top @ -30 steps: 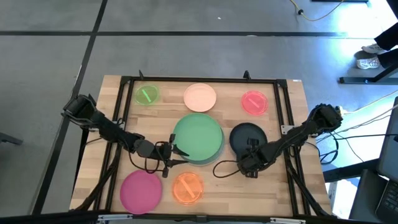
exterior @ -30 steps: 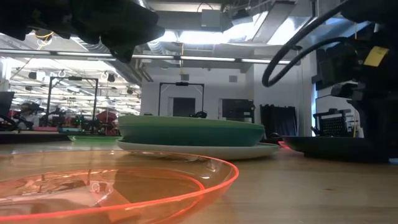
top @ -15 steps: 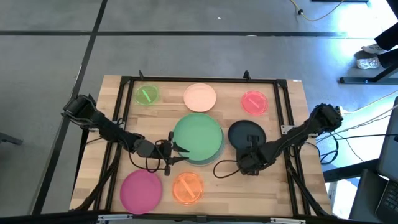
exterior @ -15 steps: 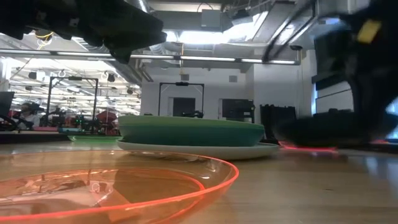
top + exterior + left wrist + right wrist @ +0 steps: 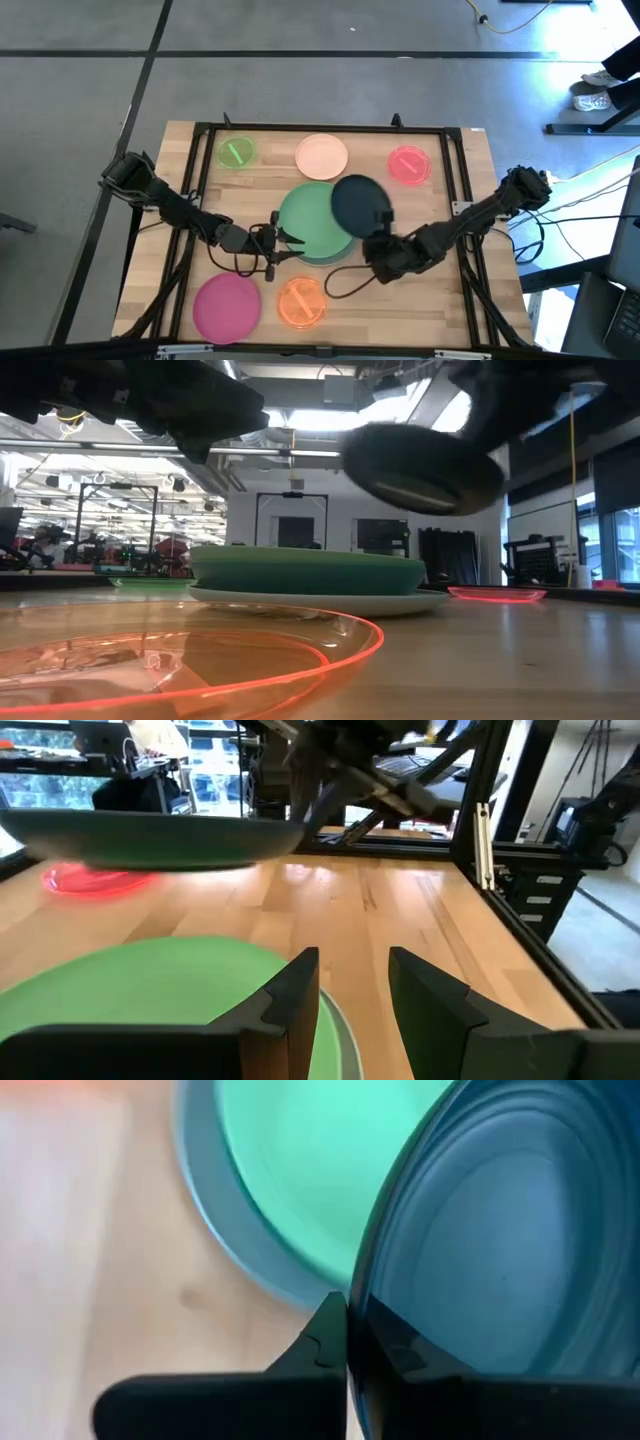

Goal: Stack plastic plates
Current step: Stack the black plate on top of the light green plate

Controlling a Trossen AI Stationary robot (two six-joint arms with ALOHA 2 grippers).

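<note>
The black plate (image 5: 361,205) hangs in the air over the right edge of the green plate (image 5: 315,225), carried by my right gripper (image 5: 383,246), which is shut on it. The green plate rests on a pale blue-grey plate (image 5: 232,1230) at the table's middle. In the low view the black plate (image 5: 420,465) is tilted well above that stack (image 5: 305,570). My left gripper (image 5: 350,990) is open and hovers at the stack's left near rim (image 5: 330,1020). Lime green (image 5: 236,152), peach (image 5: 322,156), pink-red (image 5: 408,165), magenta (image 5: 227,305) and orange (image 5: 302,302) plates lie flat on the table. My right gripper holds the black plate by its rim (image 5: 358,1325) on the side nearest the arm, pinched between the two fingers, one finger (image 5: 322,1342) below and one on the plate's upper face. The fingers come from the table's near right side. The plate is lifted clear and tilted.
A black metal frame (image 5: 455,170) runs around the table's far and side edges. Cables (image 5: 345,280) loop in the air near both grippers. Bare wood (image 5: 420,300) shows at the near right of the table.
My right gripper has lifted the black plate off the table right of the stack and carried it up and toward the table's left. The plate now hangs tilted over the green plate's right edge.
</note>
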